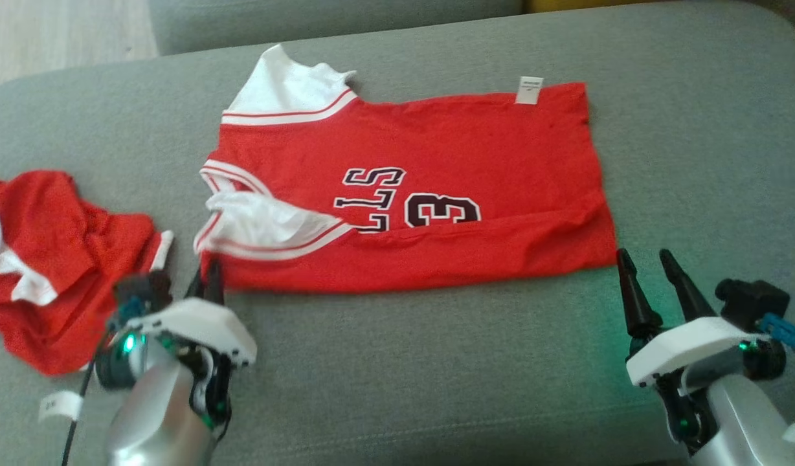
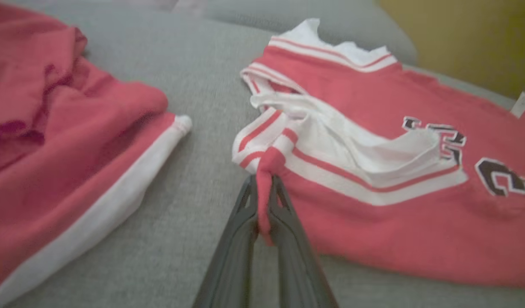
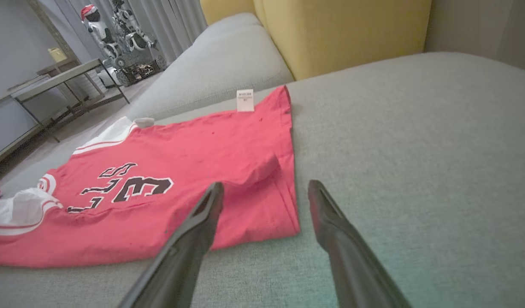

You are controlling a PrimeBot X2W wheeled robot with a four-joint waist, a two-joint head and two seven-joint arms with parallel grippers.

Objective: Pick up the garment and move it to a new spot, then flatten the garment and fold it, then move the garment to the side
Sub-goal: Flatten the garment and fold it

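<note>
Head and wrist views. A red basketball jersey (image 1: 436, 194) with white, red-striped trim lay spread across the middle of a grey sofa cushion (image 1: 404, 375). Its collar end pointed toward the cushion's left edge and its hem toward the right. Its near long side was folded over onto the black lettering and numeral. A white label (image 1: 529, 89) stood out along the jersey's far edge near the hem.

The left gripper (image 2: 262, 184) was closed tightly on a small pinch of red fabric at the near collar-end corner of the jersey. A strip of cloth was pressed between its two dark fingers and bunched just beyond their tips.

The right gripper (image 1: 645, 259) stood with its fingers well apart and held nothing. It was just beside the jersey's near hem corner. Whether the inner fingertip touched the cloth could not be told.

A second red garment (image 1: 54, 259), crumpled and edged in white, lay at the cushion's left edge, apart from the jersey.
</note>
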